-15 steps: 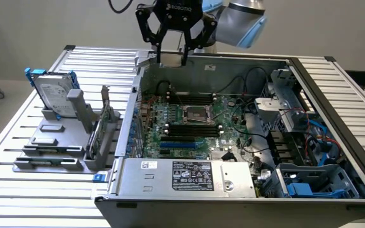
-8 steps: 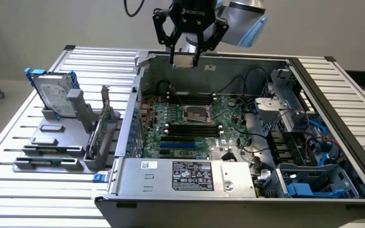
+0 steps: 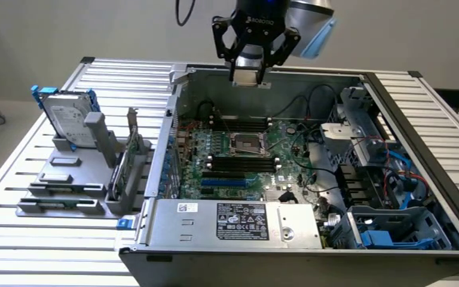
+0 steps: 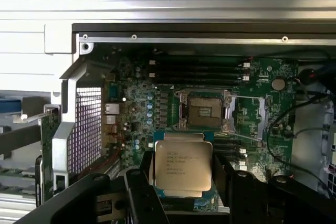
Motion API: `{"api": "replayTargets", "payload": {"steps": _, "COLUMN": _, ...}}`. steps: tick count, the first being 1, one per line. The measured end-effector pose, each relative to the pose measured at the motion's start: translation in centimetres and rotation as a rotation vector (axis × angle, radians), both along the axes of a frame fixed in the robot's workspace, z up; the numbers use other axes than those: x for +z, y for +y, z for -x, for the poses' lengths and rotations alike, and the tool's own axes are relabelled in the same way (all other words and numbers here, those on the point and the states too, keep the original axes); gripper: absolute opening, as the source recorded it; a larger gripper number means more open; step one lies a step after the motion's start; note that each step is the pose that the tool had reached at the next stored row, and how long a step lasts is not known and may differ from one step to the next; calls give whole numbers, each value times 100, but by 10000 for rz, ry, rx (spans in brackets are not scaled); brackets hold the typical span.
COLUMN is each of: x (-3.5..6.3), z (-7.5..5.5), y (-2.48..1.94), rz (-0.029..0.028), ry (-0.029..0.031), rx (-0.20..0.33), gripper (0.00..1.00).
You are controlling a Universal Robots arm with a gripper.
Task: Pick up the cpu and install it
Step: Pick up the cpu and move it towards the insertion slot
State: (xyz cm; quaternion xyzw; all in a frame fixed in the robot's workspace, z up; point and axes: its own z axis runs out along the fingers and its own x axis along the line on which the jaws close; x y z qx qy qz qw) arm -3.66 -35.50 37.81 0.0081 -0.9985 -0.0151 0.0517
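Note:
The cpu (image 4: pixel 182 166), a small silvery square chip with printed text, sits between my black fingers (image 4: pixel 137 188), and my gripper (image 4: pixel 184 179) is shut on its edges. In the exterior view my gripper (image 3: pixel 250 76) hangs with the cpu (image 3: pixel 251 81) above the open computer case (image 3: pixel 162 158). The dark metal-framed socket (image 3: pixel 247 142) lies on the green board (image 3: pixel 213 179) below, roughly under the gripper. In the wrist view the socket (image 4: pixel 203 110) stands open, apart from the chip.
A silver hard drive with blue brackets (image 3: pixel 64 113) stands in a grey rack (image 3: pixel 58 185) at the exterior view's left. Black memory slots (image 3: pixel 241 164) flank the socket. Cables (image 3: pixel 313 113), a power supply (image 3: pixel 238 222) and a blue drive cage (image 3: pixel 389 233) crowd the case.

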Motion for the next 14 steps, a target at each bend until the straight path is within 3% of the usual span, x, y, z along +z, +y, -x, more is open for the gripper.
{"api": "replayTargets", "payload": {"steps": 5, "x": -91, "z": -134, "y": 121, "rz": 0, "ry": 0, "rx": 1, "gripper": 55}}
{"api": "replayTargets", "payload": {"steps": 14, "x": -255, "z": -156, "y": 199, "rz": 0, "ry": 0, "rx": 1, "gripper": 55}}
